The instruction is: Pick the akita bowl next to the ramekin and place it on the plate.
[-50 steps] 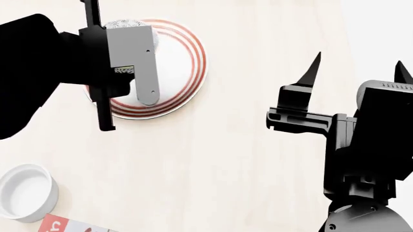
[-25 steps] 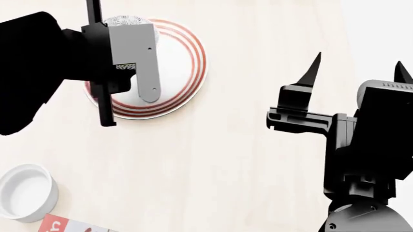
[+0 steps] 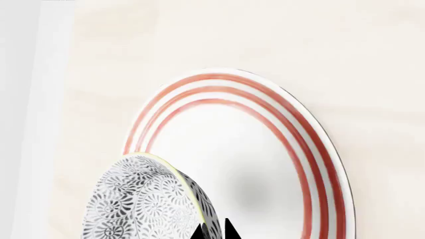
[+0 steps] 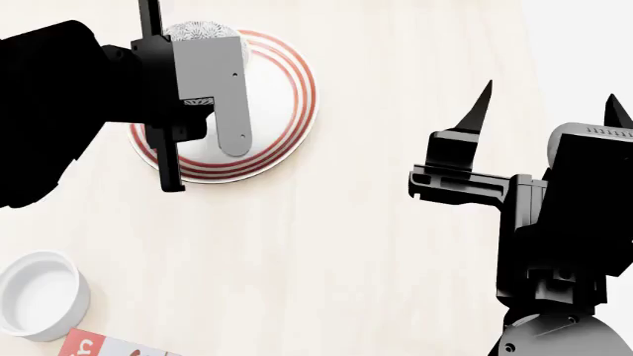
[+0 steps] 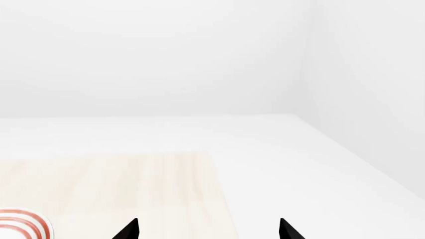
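In the left wrist view the akita bowl [image 3: 149, 201], grey and white with a floral pattern and a yellowish rim, hangs tilted over the plate [image 3: 319, 164], whose rim carries red rings. My left gripper [image 3: 214, 231] is shut on the bowl's rim, one black fingertip on each side of the wall. The head view shows the bowl [image 4: 198, 31] peeking out behind the left arm at the far edge of the plate [image 4: 287, 89]. The plain white ramekin [image 4: 38, 295] sits at the near left. Over the table's right side, my right gripper [image 4: 549, 107] is open and holds nothing.
A red and white box corner [image 4: 94, 345] lies beside the ramekin at the near left edge. The light wood table [image 4: 346, 245] ends at the right, with white floor beyond it. The right wrist view shows the table's far corner [image 5: 133, 184] and white walls.
My left arm has shifted slightly to the right and farther over the plate, carrying the bowl with it. The right arm has not moved.
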